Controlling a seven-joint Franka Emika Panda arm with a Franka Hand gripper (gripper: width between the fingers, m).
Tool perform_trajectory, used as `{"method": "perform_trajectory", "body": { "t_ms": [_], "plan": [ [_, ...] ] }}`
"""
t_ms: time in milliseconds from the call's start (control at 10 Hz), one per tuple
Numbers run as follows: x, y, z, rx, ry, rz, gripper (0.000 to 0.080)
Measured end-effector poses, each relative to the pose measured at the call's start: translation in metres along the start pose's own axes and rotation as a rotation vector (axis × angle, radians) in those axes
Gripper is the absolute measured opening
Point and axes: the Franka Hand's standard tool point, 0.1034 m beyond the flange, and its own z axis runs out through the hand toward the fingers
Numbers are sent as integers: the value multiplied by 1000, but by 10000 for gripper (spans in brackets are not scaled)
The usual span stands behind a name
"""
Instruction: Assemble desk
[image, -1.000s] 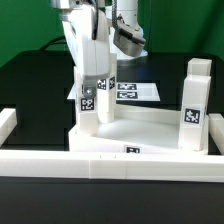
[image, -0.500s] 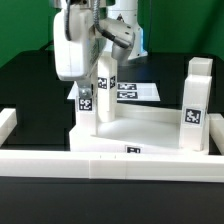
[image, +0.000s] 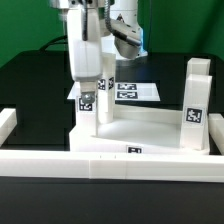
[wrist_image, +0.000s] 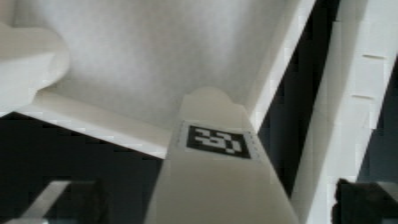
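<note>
The white rimmed tabletop (image: 150, 128) lies behind the low barrier wall. One white tagged leg (image: 88, 108) stands upright in its corner on the exterior view's left, and another leg (image: 194, 100) stands at the corner on the right. My gripper (image: 88, 80) hangs straight over the left leg and straddles its top. In the wrist view that leg (wrist_image: 217, 150) runs up between my fingers (wrist_image: 50, 203), with a dark gap on each side of it. The gripper (wrist_image: 214, 208) is open and grips nothing. The tabletop's inner floor (wrist_image: 143, 50) shows beyond the leg.
A long low white barrier wall (image: 110, 163) runs across the front, with a raised end block (image: 6, 122) at the exterior view's left. The marker board (image: 138, 92) lies flat on the black table behind the tabletop.
The gripper, closed around the left leg half a second ago, has turned while staying upright. Its jaws have spread off the leg, which stays standing in its corner.
</note>
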Motion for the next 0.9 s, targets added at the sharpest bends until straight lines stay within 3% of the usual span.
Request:
{"method": "perform_trajectory", "body": {
  "t_ms": [600,900],
  "plan": [
    [0,0,0,0,0,-455,649],
    [-1,-1,0,-19,23,-781,649]
  ]
}}
